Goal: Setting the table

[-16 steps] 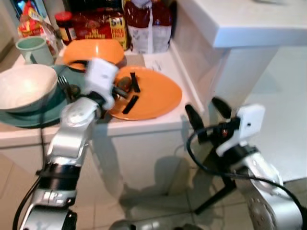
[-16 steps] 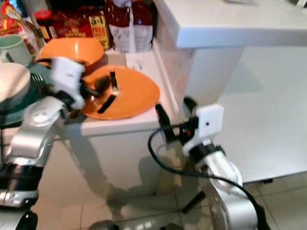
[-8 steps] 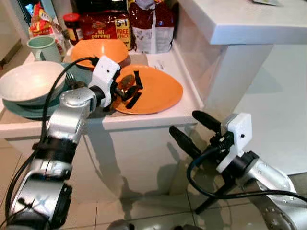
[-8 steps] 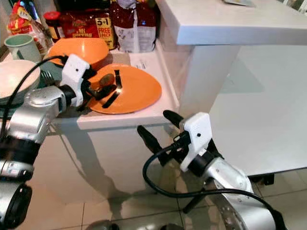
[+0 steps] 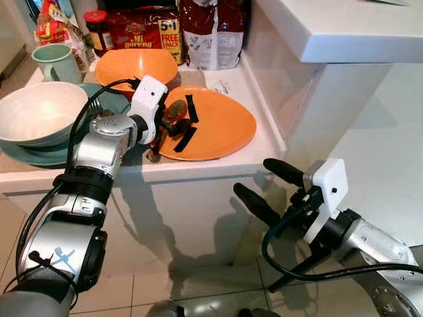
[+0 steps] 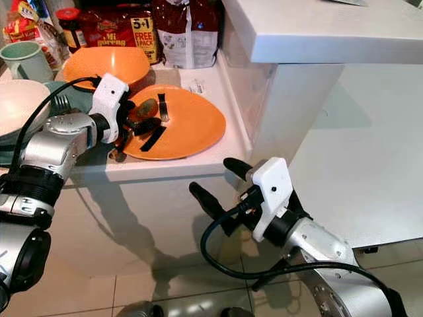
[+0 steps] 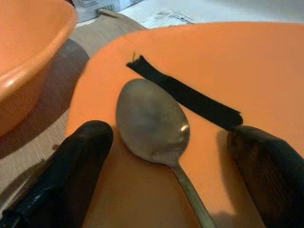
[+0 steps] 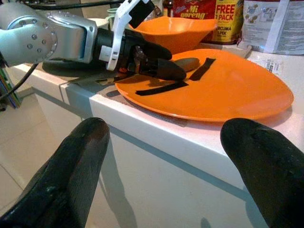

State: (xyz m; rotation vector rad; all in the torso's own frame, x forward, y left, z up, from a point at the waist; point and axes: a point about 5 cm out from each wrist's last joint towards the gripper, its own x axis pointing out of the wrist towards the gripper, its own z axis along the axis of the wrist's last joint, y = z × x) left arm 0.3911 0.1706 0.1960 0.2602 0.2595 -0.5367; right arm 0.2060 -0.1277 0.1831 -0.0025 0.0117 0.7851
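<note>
An orange plate lies on the white counter with a metal spoon and two black strips on it. My left gripper rests at the plate's left rim, open, one finger on each side of the spoon's bowl without closing on it. My right gripper hangs open in front of the counter, a little above the height of its top, with nothing between its fingers.
An orange bowl sits behind the plate. A white bowl rests on a teal plate with a fork at the left. A mug, a jar and food packs line the back. A white table rises at the right.
The camera has shifted. My right gripper has swung lower and to the left, in front of the counter. My left gripper stays at the spoon on the plate.
</note>
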